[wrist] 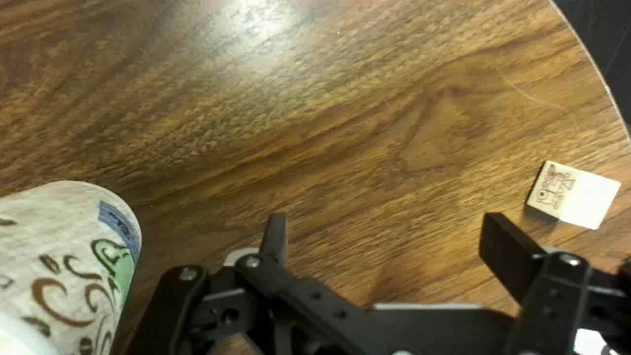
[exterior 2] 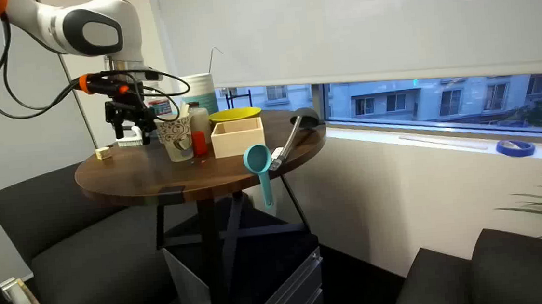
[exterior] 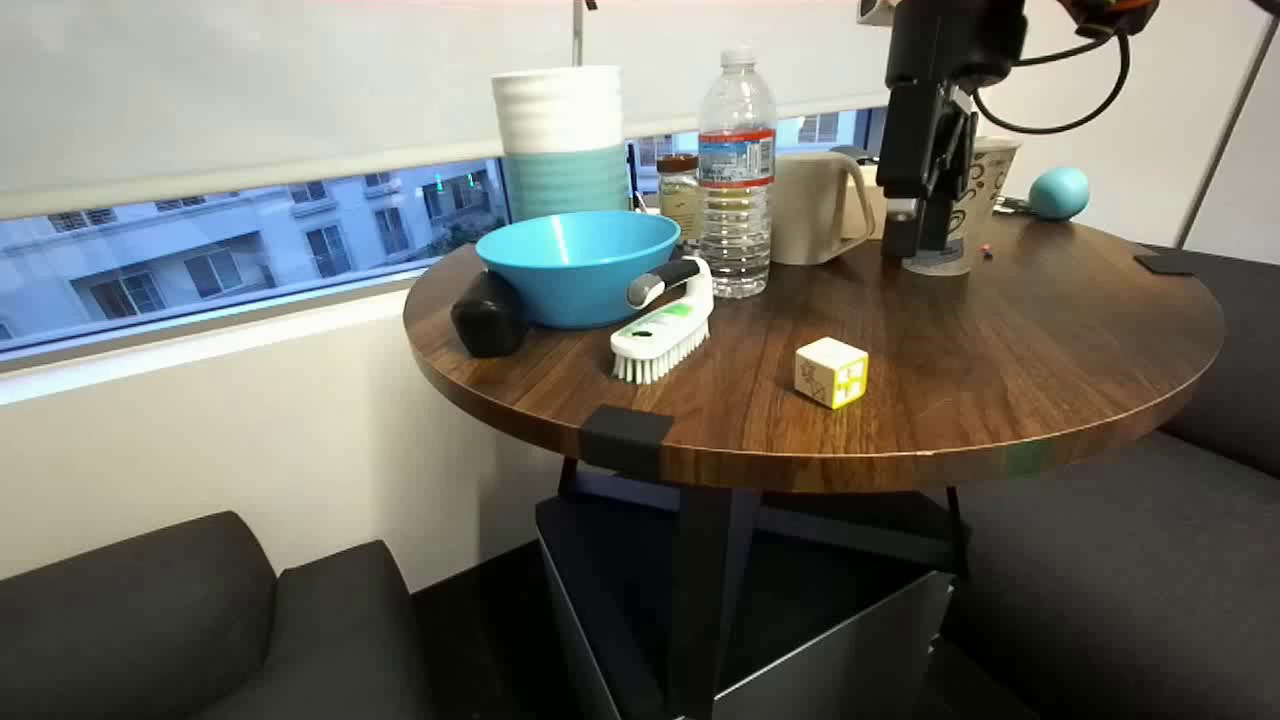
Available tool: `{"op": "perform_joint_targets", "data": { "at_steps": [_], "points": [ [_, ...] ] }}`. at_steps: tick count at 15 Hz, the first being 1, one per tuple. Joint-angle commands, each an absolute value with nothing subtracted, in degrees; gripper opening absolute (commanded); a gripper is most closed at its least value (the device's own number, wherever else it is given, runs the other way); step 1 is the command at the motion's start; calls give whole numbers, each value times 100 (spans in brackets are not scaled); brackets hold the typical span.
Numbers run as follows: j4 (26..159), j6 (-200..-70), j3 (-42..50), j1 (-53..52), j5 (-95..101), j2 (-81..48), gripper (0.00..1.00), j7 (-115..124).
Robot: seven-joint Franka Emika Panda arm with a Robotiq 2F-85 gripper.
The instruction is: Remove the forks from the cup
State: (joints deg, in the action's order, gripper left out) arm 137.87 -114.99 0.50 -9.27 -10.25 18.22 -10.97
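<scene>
While the black two-fingered pincer (wrist: 384, 241) hangs with its jaws spread wide and nothing between them, the slim pale cream-beige forks (exterior 2: 184, 110) poke up from the tall, tapered whitish paper cup (exterior 2: 174, 138) with dark curling patterns, on the round brown wooden counter (exterior 2: 128, 177) just beside the pincer. To me it looks lower than the cup's rim, so a straight sideways swing could tip the light paper over and scatter the forks. Should it rise first but close too deep, it might pinch the rim and lift everything together; too shallow, the slender ends may slip.
</scene>
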Motion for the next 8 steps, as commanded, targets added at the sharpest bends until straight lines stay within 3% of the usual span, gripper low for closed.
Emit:
{"op": "perform_joint_targets", "data": {
  "at_steps": [1, 8],
  "points": [
    [13778, -11485, -50, -821, -1057, 1820, 100, -1121],
    [13558, -11293, -217, -761, -795, 2543, 100, -746]
  ]
}}
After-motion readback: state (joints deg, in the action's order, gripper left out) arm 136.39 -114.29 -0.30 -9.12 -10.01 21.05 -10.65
